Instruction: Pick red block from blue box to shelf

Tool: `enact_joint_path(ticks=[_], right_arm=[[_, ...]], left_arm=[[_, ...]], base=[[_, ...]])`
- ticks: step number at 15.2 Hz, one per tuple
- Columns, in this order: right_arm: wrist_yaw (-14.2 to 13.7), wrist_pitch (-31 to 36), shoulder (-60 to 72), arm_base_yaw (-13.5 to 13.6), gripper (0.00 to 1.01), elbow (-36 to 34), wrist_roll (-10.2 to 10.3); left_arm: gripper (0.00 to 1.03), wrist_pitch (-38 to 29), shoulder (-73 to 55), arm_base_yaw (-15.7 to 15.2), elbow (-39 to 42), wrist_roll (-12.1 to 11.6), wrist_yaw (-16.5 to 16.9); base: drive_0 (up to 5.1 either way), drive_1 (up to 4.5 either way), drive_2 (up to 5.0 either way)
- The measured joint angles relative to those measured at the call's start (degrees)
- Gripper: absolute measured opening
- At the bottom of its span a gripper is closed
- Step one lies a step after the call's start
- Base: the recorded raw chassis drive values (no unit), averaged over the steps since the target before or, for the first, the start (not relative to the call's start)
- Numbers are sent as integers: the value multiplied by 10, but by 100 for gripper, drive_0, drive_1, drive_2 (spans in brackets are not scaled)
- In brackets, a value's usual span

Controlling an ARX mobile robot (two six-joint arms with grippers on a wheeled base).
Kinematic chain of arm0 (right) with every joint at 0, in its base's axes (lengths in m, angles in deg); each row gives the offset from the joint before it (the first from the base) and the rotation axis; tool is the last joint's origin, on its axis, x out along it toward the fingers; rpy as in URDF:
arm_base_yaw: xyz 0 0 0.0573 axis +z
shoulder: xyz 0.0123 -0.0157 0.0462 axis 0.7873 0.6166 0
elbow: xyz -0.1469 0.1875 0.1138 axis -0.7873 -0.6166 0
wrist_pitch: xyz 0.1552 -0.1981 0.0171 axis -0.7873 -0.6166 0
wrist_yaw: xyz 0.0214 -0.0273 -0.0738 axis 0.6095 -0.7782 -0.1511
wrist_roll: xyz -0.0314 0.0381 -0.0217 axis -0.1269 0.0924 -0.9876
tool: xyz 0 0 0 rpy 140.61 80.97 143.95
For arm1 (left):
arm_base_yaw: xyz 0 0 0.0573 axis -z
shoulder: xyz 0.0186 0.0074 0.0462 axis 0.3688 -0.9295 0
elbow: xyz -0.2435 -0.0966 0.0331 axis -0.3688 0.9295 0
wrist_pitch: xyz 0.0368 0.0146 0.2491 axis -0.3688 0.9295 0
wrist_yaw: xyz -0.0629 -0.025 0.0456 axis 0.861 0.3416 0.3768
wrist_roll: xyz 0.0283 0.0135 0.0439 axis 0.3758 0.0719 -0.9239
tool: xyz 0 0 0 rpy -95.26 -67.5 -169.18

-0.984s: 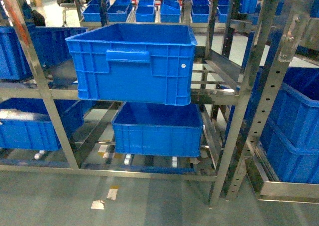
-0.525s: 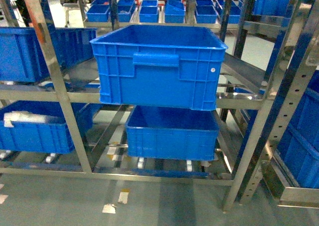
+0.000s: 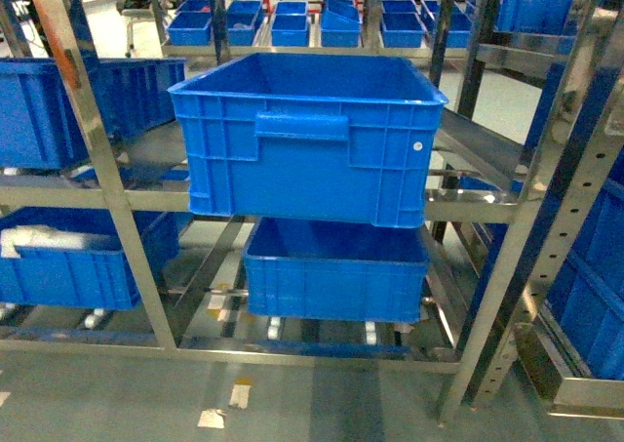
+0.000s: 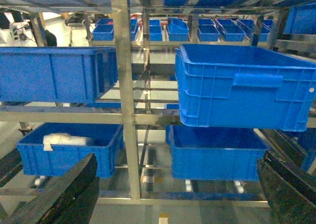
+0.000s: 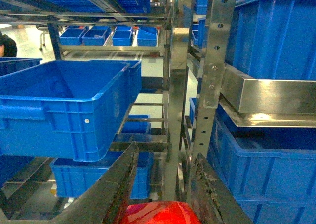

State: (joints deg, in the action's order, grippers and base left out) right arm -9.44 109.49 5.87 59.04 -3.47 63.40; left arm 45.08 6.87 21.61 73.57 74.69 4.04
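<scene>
Even cool overhead light, glare on shelf uprights and floor; soft focus, wrist views blurred at bottom edges.

The red block is cut off by the bottom edge (only its top shows between the fingers).

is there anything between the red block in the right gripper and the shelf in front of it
Nothing visible. The red block sits between the right gripper's fingers, with open air up to the shelf. The nearest dark blue crate sits right of that line.
</scene>
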Motion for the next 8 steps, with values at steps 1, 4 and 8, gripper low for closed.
enact_joint_path(ticks=[1,4,8], right_arm=[[0,0,0,0,27,0,0],[0,0,0,0,27,0,0],[0,0,0,0,27,0,0]], left_arm=[[98,1,0,0,0,0,0],[98,1,0,0,0,0,0],[98,1,0,0,0,0,0]], base=[[5,394,-384],[0,392,-393],[-2,397,-400]])
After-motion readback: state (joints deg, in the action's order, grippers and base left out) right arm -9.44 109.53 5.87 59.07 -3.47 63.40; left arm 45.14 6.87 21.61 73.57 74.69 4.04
